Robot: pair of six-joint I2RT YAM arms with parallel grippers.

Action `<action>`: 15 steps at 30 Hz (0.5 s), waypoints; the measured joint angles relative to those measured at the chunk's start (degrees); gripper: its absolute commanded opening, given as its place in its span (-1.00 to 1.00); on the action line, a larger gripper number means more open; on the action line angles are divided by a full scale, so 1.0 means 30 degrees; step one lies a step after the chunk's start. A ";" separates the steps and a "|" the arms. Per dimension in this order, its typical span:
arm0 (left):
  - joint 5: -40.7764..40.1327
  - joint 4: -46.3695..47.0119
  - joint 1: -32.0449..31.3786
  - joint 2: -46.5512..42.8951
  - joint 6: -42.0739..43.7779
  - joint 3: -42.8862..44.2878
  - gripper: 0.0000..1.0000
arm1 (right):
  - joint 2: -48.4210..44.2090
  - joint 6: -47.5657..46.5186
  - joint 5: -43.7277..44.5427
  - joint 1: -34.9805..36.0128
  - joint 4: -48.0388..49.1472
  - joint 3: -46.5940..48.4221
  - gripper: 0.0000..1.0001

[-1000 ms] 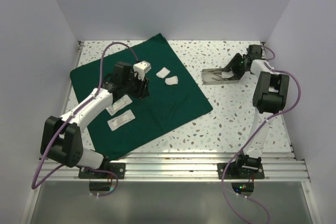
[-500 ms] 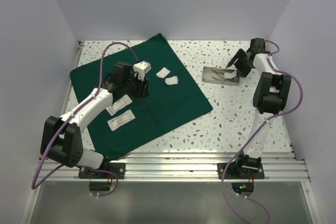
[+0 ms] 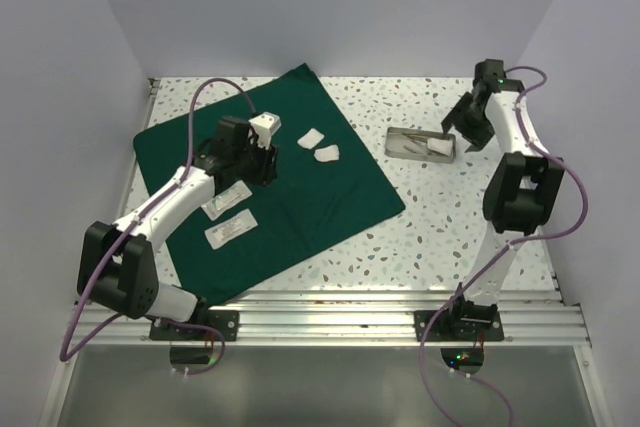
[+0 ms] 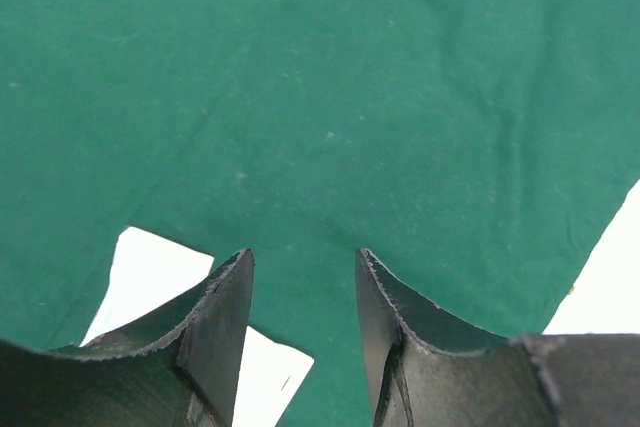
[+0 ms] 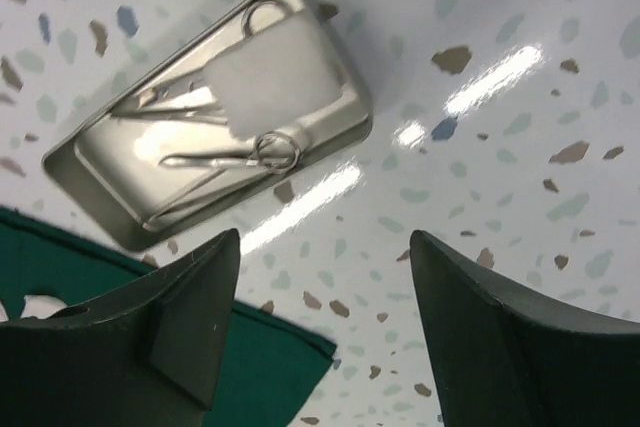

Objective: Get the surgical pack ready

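The dark green drape (image 3: 270, 177) lies spread flat on the left of the table. On it are two white gauze pads (image 3: 320, 146) and two white packets (image 3: 230, 215). My left gripper (image 3: 266, 167) hovers open and empty over the drape, with a packet (image 4: 150, 267) under its fingers. The steel tray (image 3: 400, 150) sits on the bare table to the right and holds scissor-like instruments (image 5: 225, 159) and a gauze pad (image 5: 275, 77). My right gripper (image 3: 466, 133) is open and empty, raised just right of the tray (image 5: 100, 202).
The drape's right corner (image 5: 270, 367) shows under my right gripper (image 5: 325, 239). White walls close in the table at the back and on both sides. A metal rail (image 3: 330, 312) runs along the near edge. Speckled table (image 3: 450, 207) shows right of the drape.
My right gripper has opened, left the gauze pad in the tray, and drawn up and to the right. My left arm has barely shifted.
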 measured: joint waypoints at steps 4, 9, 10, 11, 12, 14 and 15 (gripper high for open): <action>-0.1341 -0.0087 -0.0583 0.0838 -0.0444 0.0933 -0.01 | -0.2863 0.0437 -0.0175 0.3184 -0.0313 -0.1982 0.43; -0.3286 -0.0233 -0.2572 0.2514 -0.0408 0.2397 -0.01 | -0.6076 0.0357 -0.2025 0.8714 0.0131 -0.5158 0.41; -0.3541 -0.0240 -0.2943 0.2987 -0.0321 0.2754 -0.01 | -0.6725 0.0357 -0.2506 0.9267 0.0233 -0.6069 0.41; -0.3694 -0.0262 -0.3228 0.3446 -0.0211 0.3089 -0.01 | -0.7482 0.0357 -0.2958 0.9515 0.0488 -0.7140 0.42; -0.3825 -0.0277 -0.3410 0.3905 0.0080 0.3439 -0.01 | -0.8211 0.0393 -0.3366 0.9515 0.0612 -0.8153 0.41; -0.4000 -0.0328 -0.3519 0.4772 0.0481 0.4131 0.00 | -0.9493 0.0481 -0.3876 0.9143 0.0831 -0.9865 0.42; -0.4138 -0.0408 -0.3519 0.5304 0.0750 0.4634 0.00 | -0.9938 0.0488 -0.4044 0.8998 0.0889 -1.0367 0.42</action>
